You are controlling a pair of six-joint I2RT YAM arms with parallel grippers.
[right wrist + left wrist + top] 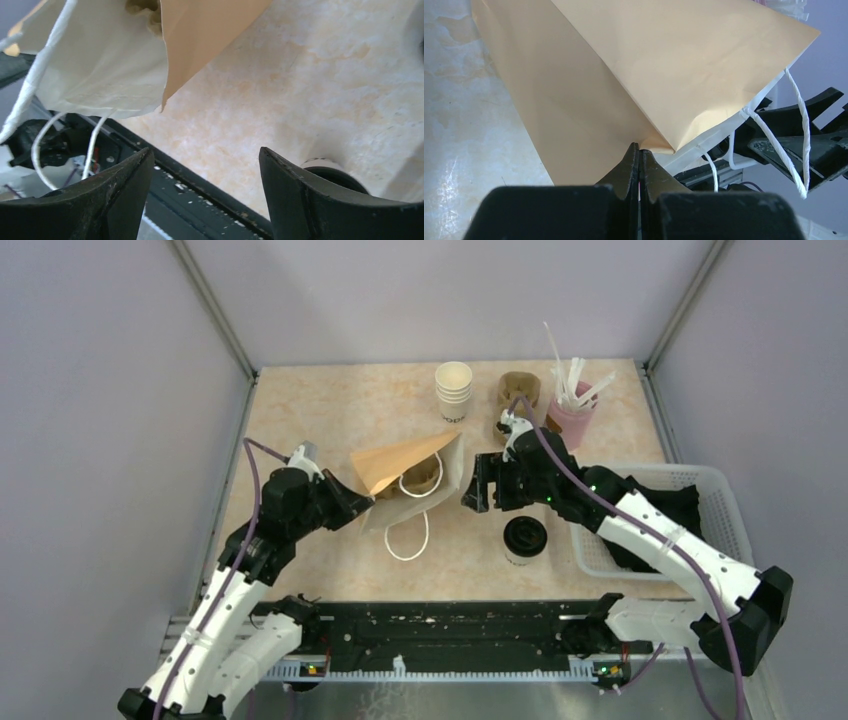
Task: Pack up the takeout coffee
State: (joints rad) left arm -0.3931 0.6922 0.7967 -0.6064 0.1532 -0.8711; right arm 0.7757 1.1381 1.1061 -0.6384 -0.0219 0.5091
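Our left gripper (639, 152) is clamped on an edge of the paper bag (400, 465), whose mouth faces our right gripper (487, 485), jaws apart. We judge a second grip comes next: close on the other edge of the bag's mouth, the takeout coffee (524, 538) standing on the table (300, 410) just beside, lid up, long axis vertical.

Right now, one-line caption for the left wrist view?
Left claw shut on the tan paper bag, white cord handles hanging at right.
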